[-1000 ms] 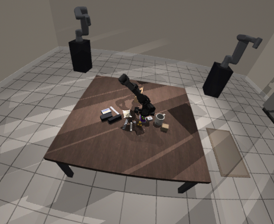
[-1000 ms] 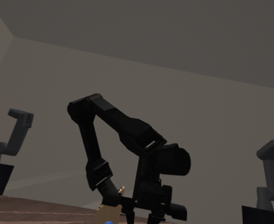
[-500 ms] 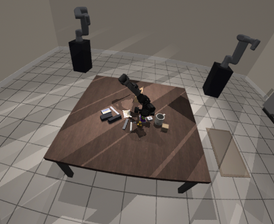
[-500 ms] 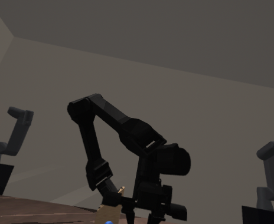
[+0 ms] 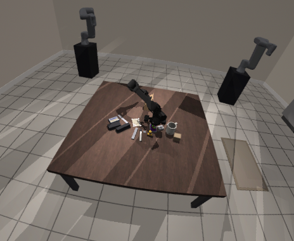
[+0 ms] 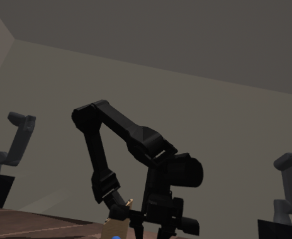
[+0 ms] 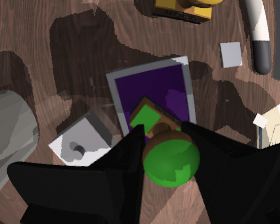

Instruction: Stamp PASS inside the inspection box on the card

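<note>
My gripper (image 7: 163, 129) (image 5: 152, 124) (image 6: 150, 234) is shut on the PASS stamp (image 7: 171, 159), which has a round green knob and a green base. The stamp hangs over the near part of the purple ink pad (image 7: 160, 86) (image 5: 153, 129). I cannot tell whether the base touches the pad. A second stamp (image 5: 149, 133) with a yellow knob lies beyond the pad. The cream card (image 7: 273, 123) (image 5: 136, 122) shows at the right edge of the wrist view, mostly hidden by a finger.
A grey mug (image 5: 171, 128) (image 7: 11, 136) stands beside the pad, with a tan box (image 5: 177, 136) near it. A white block with a hole (image 7: 80, 143), a small grey square (image 7: 231, 54), pale bars (image 5: 134, 133) and dark boxes (image 5: 118, 126) lie around. Two other arms stand on pedestals off the table (image 5: 139, 165).
</note>
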